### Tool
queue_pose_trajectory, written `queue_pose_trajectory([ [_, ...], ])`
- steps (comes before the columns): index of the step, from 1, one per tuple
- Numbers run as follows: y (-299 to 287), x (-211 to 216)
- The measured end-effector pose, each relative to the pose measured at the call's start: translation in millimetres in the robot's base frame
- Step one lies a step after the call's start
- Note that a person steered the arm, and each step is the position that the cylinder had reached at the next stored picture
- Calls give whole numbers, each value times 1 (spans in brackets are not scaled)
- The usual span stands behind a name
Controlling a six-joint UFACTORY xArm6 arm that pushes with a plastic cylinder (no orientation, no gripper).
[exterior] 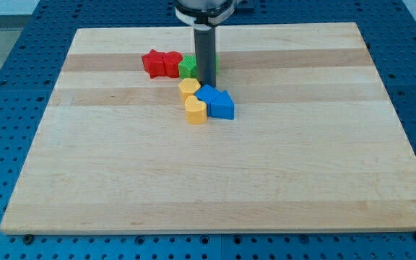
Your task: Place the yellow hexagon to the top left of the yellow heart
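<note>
in the camera view, the arm's dark rod comes down from the view's top edge over a pale wooden counter [121,188] set on a blue perforated base [6,29], and the tip [207,85] sits in the middle of a tight cluster of blocks in the upper centre of the board. the arm carries no hand, only the rod, so nothing is gripped. the yellow hexagon [188,88] lies just to the view's left of the tip, touching or nearly touching the yellow heart [195,110], which sits directly below it and slightly to the view's right. two blue blocks, a blue cube-like block [208,94] and a blue triangular block [222,105], crowd against the heart's right side, just below the tip. behind the rod a green block [188,68] is partly hidden, its shape unclear. to its left, a red star-like block [152,62] and a second red block [171,63] stand side by side, touching.
</note>
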State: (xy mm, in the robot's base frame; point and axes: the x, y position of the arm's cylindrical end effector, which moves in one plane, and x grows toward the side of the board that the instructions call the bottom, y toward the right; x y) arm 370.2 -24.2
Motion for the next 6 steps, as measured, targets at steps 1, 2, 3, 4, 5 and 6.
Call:
queue_pose_trajectory([
  [1, -2, 7],
  [2, -3, 6],
  [3, -12, 4],
  [4, -20, 0],
  [5, -20, -6],
  [6, -21, -12],
])
